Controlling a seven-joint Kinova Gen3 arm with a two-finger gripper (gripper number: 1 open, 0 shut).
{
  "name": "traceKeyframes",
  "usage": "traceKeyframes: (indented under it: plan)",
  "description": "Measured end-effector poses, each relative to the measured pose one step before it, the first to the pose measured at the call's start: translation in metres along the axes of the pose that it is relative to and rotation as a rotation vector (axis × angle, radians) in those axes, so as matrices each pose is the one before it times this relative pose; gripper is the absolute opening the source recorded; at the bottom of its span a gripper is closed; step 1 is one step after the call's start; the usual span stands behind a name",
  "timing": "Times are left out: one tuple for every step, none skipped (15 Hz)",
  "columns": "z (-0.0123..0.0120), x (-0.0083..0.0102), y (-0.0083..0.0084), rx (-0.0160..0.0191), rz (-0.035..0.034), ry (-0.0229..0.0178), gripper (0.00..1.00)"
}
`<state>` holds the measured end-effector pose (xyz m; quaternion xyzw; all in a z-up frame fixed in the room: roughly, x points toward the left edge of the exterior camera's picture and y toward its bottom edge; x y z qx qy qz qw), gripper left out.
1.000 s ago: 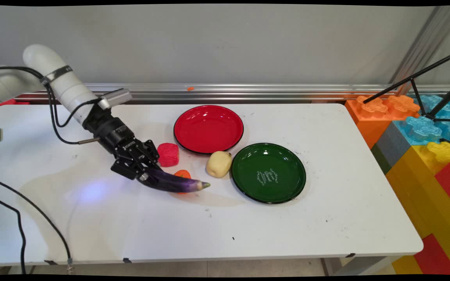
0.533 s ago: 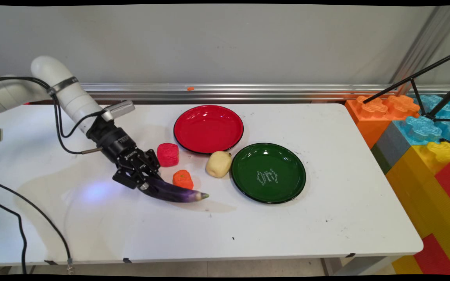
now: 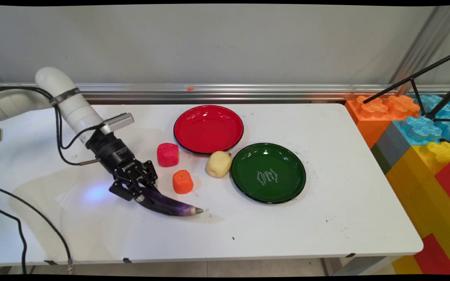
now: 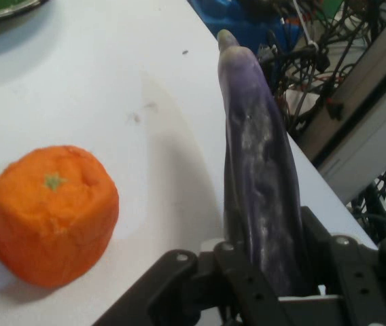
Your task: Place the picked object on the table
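As the arm sinks toward the table's near side, the gripper (image 3: 142,194) stays clamped on the eggplant (image 3: 170,205), now clear of the orange (image 3: 182,182) and nearly down on the table (image 3: 287,234).

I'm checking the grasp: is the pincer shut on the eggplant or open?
Shut on it: the pincer clamps the eggplant at its thick end, and the hand view shows the eggplant rising from between the black linkage.

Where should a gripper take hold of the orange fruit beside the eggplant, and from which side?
Grip the orange fruit across its rounded sides, coming from above: it sits stem up with clear table all round. The gripper, shut on the eggplant, is occupied.
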<state>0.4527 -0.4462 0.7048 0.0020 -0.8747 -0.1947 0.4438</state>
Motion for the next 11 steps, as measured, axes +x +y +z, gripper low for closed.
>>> traceKeyframes:
  plan:
    - [0.00150, -0.00235, -0.00050, -0.00131, 0.00254, -0.00455, 0.00]
    - [0.00094, -0.00161, -0.00046, -0.00049, 0.00186, -0.00322, 0.00]
    - [0.00090, -0.00165, -0.00051, -0.00034, 0.00189, -0.00316, 0.00]
    - [0.00090, -0.00179, -0.00067, 0.00007, 0.00273, -0.00361, 0.00]
    - [0.00086, -0.00162, -0.00105, 0.00033, 0.00330, -0.00319, 0.00]
    - [0.00065, -0.00153, -0.00084, 0.00077, 0.00278, -0.00194, 1.00]
    - [0.00055, -0.00136, -0.00082, 0.00080, 0.00207, -0.00171, 1.00]
    - [0.00036, -0.00099, -0.00062, 0.00068, 0.00206, -0.00153, 1.00]
    - [0.00044, -0.00110, -0.00048, -0.00060, 0.00086, -0.00240, 1.00]
    - [0.00007, -0.00054, -0.00028, 0.00032, 0.00045, -0.00169, 1.00]
    - [0.00008, -0.00027, -0.00025, 0.00045, 0.00007, -0.00121, 1.00]
